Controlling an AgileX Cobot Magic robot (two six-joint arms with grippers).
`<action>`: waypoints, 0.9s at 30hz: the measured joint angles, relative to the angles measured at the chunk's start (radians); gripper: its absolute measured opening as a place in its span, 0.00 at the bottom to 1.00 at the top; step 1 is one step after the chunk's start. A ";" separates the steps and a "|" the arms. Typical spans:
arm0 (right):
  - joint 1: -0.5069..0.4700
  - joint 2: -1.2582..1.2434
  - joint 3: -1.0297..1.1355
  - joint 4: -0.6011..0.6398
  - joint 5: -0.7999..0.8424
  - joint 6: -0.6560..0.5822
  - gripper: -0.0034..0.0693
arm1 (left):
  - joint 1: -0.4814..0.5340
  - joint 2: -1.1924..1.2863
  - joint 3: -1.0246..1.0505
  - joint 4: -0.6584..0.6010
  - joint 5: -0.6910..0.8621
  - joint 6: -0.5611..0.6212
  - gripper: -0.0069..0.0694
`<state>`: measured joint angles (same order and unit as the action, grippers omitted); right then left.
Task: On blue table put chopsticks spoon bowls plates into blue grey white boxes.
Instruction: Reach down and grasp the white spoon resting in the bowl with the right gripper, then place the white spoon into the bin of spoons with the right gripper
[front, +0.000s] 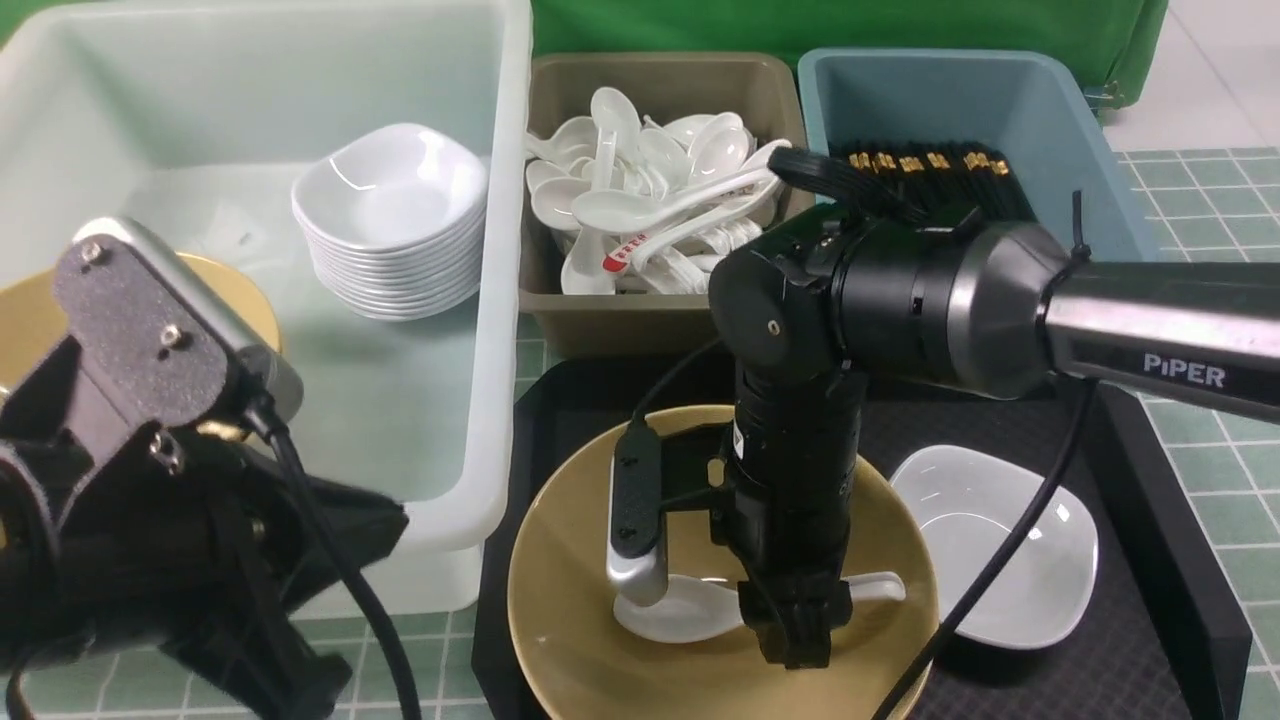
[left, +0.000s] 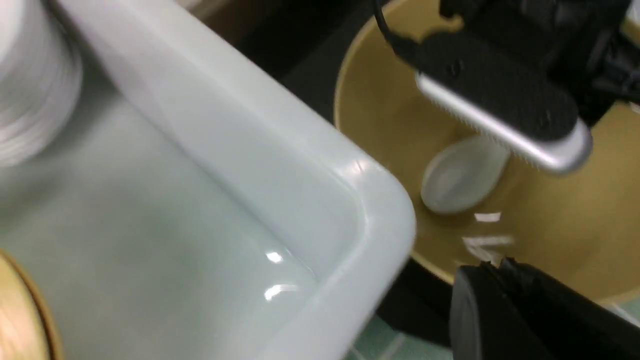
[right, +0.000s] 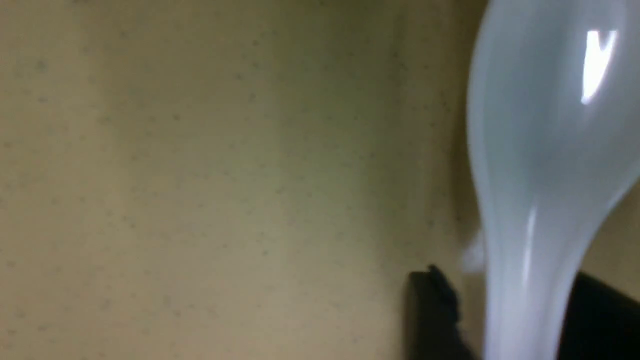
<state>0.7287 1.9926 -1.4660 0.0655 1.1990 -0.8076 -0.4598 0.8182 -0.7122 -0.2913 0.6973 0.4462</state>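
**A:** Spoon location?

**B:** White spoon (front: 680, 608) lies inside the tan bowl (front: 565, 610). Its handle passes under the right gripper (front: 797, 640).

**A:** Claw state?

**B:** The right gripper points straight down into the bowl, jaws straddling the handle. In the right wrist view one finger (right: 432, 305) stands a sliver off the handle and the other meets it. The view is blurred, so this is probably not a clamp. Entered as released.

**A:** Other arm?

**B:** Left gripper (left: 492, 267) is clenched on nothing, near the bowl's left rim.

**A:** Surroundings?

**B:** The bowl sits on a black tray (front: 1130, 620), with a white dish (front: 950, 500) just beside its right rim. To the bowl's left is the white box (front: 500, 300), holding stacked white bowls (front: 395, 220). Behind the bowl is the grey box (front: 560, 320), full of spoons. Behind and to the right is the blue box (front: 830, 100), holding chopsticks (front: 930, 165).
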 joint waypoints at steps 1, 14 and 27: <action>0.000 0.000 -0.009 -0.007 0.003 0.007 0.39 | 0.001 0.001 0.000 0.000 -0.019 -0.008 0.07; -0.065 -0.101 -0.321 -0.125 -0.031 0.145 0.28 | 0.325 0.269 -0.336 -0.001 -0.046 -0.139 0.07; -0.275 0.100 -0.453 -0.130 -0.665 0.613 0.37 | 0.307 0.508 -0.447 -0.426 0.205 0.355 0.07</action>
<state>0.4542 2.0924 -1.9187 -0.0643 0.5335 -0.1944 -0.1531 1.3263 -1.1592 -0.7177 0.9019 0.8012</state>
